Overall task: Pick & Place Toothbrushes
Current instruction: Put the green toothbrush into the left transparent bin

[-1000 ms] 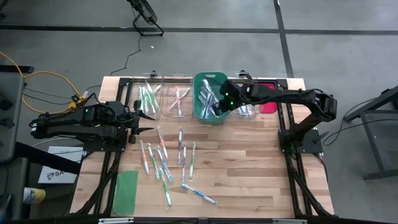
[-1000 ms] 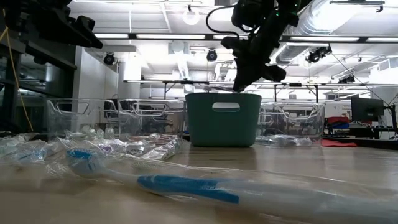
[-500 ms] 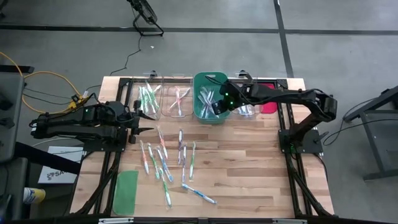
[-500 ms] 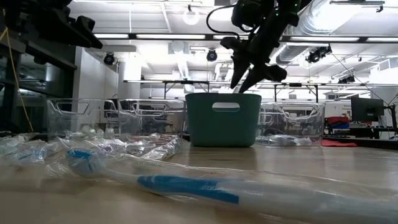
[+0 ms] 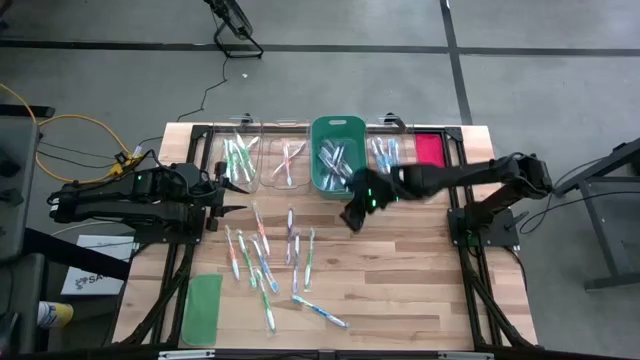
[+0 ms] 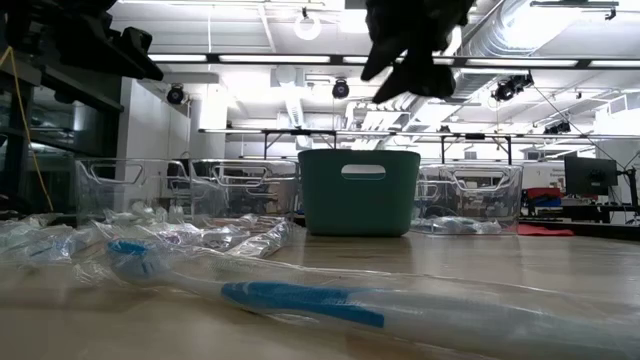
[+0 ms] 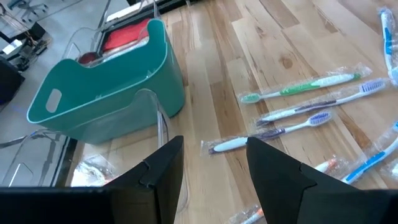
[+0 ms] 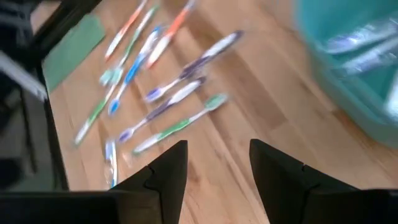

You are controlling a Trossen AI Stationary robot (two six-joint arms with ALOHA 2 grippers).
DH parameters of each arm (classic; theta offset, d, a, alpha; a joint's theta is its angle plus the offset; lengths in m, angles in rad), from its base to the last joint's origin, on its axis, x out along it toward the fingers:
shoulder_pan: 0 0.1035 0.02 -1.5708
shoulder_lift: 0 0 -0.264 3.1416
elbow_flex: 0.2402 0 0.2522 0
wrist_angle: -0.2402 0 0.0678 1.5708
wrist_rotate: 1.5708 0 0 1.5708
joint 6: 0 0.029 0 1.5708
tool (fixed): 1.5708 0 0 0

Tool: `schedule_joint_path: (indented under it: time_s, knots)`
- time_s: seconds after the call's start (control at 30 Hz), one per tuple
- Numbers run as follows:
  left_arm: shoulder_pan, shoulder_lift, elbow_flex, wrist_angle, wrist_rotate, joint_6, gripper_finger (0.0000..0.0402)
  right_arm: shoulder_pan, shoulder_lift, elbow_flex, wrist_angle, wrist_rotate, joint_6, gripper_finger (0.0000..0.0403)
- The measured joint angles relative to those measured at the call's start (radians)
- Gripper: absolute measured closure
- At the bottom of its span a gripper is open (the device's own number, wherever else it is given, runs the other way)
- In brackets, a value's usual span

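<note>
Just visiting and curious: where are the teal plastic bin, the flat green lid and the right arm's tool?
Teal plastic bin (image 5: 337, 124): high view, far rim.
Flat green lid (image 5: 203, 308): high view, middle.
Right tool (image 5: 352, 217): high view, between fingertips.

A row of bins (image 5: 290, 160) stood along the table's (image 5: 400, 280) far edge with the tub (image 5: 337, 154) among them holding toothbrushes, more toothbrushes (image 5: 268, 258) lay scattered on the boards before the row, and a flat lid (image 5: 203, 308) lay at the near left corner.
</note>
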Motion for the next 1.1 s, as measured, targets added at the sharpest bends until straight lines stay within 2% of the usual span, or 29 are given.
schedule_joint_path:
  time_s: [0.1,0.2,0.37,0.43,0.77,1.1]
  knots:
    - [0.000,0.000,0.000,0.004,0.000,0.000,0.0232,0.098,0.023,0.000,0.025,0.115,-0.075,0.0236]
    - [0.000,0.000,0.000,0.003,0.000,0.000,0.0232,0.176,0.058,0.000,0.045,0.180,-0.255,0.0236]
    - [0.000,0.000,0.000,0.002,0.000,0.000,0.0232,0.253,0.138,0.000,0.124,0.209,-0.587,0.0236]
    - [0.000,0.000,0.000,0.002,0.000,0.000,0.0232,0.269,0.174,0.000,0.178,0.206,-0.672,0.0236]
    - [0.000,0.000,0.000,0.002,0.000,0.000,0.0232,0.238,0.317,0.000,0.475,0.116,-0.936,0.0236]
    - [0.000,0.000,0.000,0.002,0.000,0.000,0.0232,0.183,0.447,0.000,0.507,0.109,-1.274,0.0239]
